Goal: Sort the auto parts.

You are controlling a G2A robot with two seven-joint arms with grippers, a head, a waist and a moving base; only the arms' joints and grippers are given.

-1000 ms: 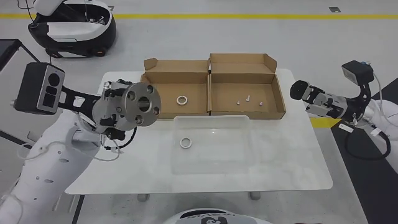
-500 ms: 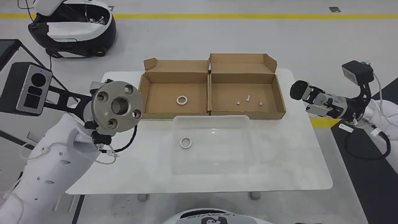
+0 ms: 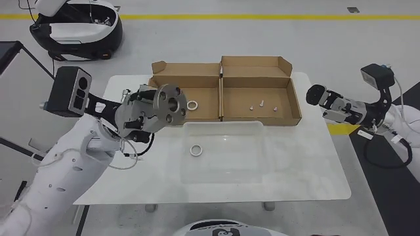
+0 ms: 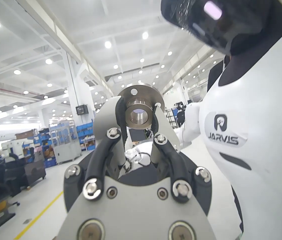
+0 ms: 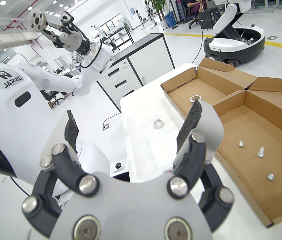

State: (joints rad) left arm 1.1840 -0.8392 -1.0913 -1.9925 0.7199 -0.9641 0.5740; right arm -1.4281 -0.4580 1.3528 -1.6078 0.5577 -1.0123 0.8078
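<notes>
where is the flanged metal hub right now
The flanged metal hub is clamped in the left gripper, held in the air. In the top view it overlaps the left edge of the left cardboard box, on the table's left side.

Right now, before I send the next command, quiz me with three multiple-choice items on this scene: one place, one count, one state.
1. Where is the flanged part that the left gripper holds?
A) raised in the air
B) lying in a box
C) resting in the tray

2. How many bolts lie in the right box?
A) one
B) three
C) five

3. The right gripper is:
A) open, empty
B) shut on a ring
C) shut on a bolt

Answers:
1 A: the right wrist view shows it high above the table.
2 B: three lie on the box floor.
3 A: its jaws stand apart with nothing between.
</notes>
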